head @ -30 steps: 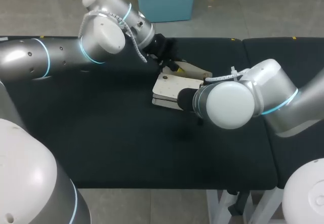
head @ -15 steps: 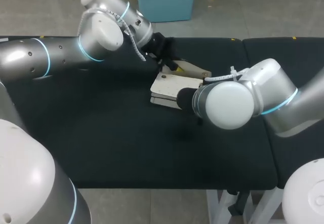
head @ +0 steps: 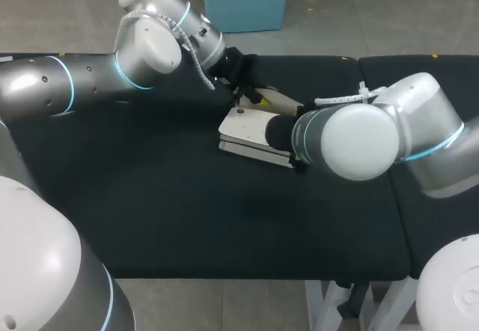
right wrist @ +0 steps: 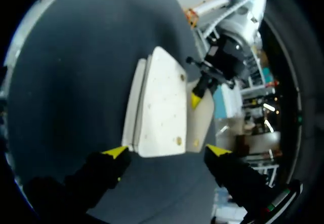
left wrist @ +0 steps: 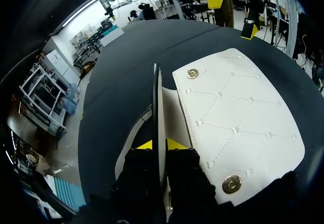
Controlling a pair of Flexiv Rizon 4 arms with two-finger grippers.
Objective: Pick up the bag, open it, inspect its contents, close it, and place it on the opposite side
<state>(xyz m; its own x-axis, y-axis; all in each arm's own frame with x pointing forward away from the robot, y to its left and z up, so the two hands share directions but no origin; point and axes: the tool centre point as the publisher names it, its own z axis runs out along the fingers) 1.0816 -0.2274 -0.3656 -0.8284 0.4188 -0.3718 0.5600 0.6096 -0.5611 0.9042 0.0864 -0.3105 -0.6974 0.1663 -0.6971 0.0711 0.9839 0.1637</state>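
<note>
Left end effector (left wrist: 160, 144) grasping white bag (head: 245, 127) at its 12 o'clock edge; right end effector (right wrist: 167, 151) released, fingers spread, at bag's 3 o'clock.

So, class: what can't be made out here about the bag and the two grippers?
- Inside of the bag: no view looks in; only its outer panels show.
- right gripper: head view, hidden behind the right arm.
</note>
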